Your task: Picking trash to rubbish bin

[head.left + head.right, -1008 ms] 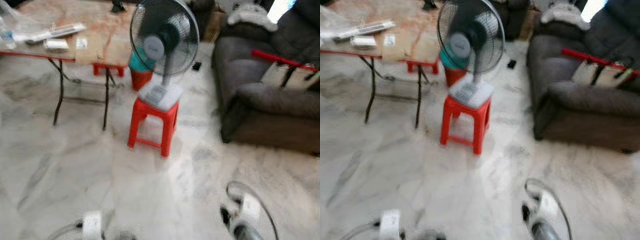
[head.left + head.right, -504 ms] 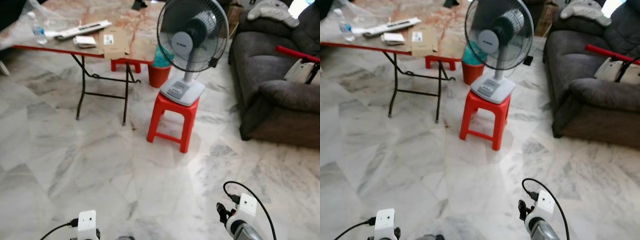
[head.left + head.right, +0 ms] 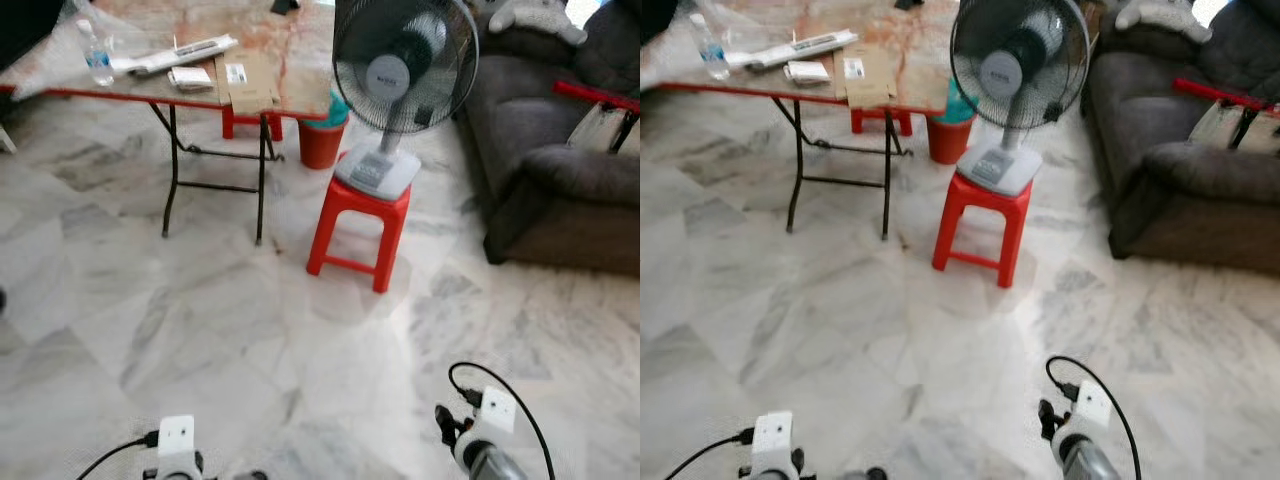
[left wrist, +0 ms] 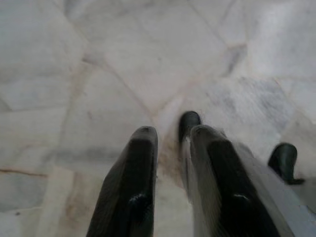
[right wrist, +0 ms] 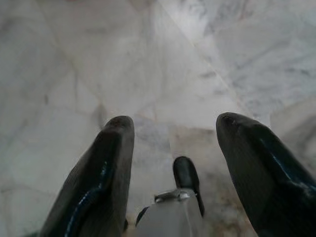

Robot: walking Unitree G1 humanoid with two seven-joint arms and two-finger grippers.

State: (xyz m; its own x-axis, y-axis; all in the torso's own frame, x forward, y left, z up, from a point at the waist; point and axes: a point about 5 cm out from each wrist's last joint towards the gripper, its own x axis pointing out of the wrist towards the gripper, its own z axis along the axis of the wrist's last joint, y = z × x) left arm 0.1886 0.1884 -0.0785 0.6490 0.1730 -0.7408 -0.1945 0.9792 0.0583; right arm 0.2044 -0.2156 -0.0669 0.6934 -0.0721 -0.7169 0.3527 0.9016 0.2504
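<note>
step: approach | bin (image 3: pixel 323 143) at 12 o'clock behind stool (image 3: pixel 360 228), beside table (image 3: pixel 250 95) | left gripper (image 4: pixel 170 136) nearly pressed together, empty | right gripper (image 5: pixel 175 123) spread, empty | advice: trash probably on table; skirt stool, walk slowly

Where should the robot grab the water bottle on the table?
Around its middle, from the side. The water bottle stands upright near the folding table's left end, narrow enough for two fingers. The right gripper, hanging open over the floor, looks ready.
</note>
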